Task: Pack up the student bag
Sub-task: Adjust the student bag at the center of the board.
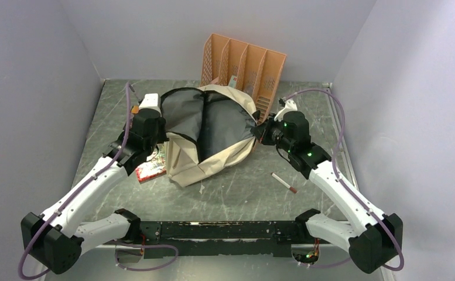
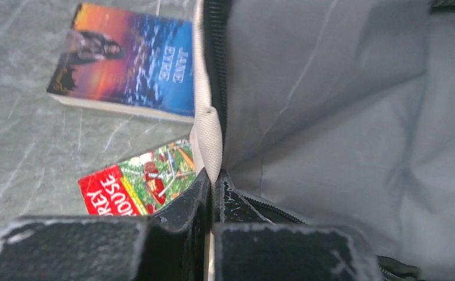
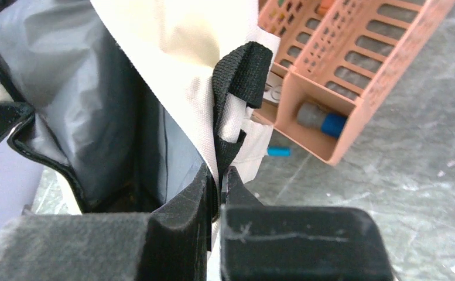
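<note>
The student bag (image 1: 213,155), cream fabric with a grey-black lining (image 1: 207,120), lies open in the middle of the table. My left gripper (image 1: 159,126) is shut on the bag's left rim; in the left wrist view my left gripper (image 2: 213,181) pinches the cream edge strip (image 2: 208,132) beside the zipper. My right gripper (image 1: 259,130) is shut on the bag's right rim; in the right wrist view my right gripper (image 3: 220,175) clamps cream fabric and a black strap (image 3: 239,76). The opening is stretched between both grippers.
An orange file organizer (image 1: 245,67) stands behind the bag, with small items in its slots (image 3: 321,120). Two books lie left of the bag: a blue-orange one (image 2: 128,61) and a red-green one (image 1: 151,170). A pen (image 1: 284,182) lies right of the bag.
</note>
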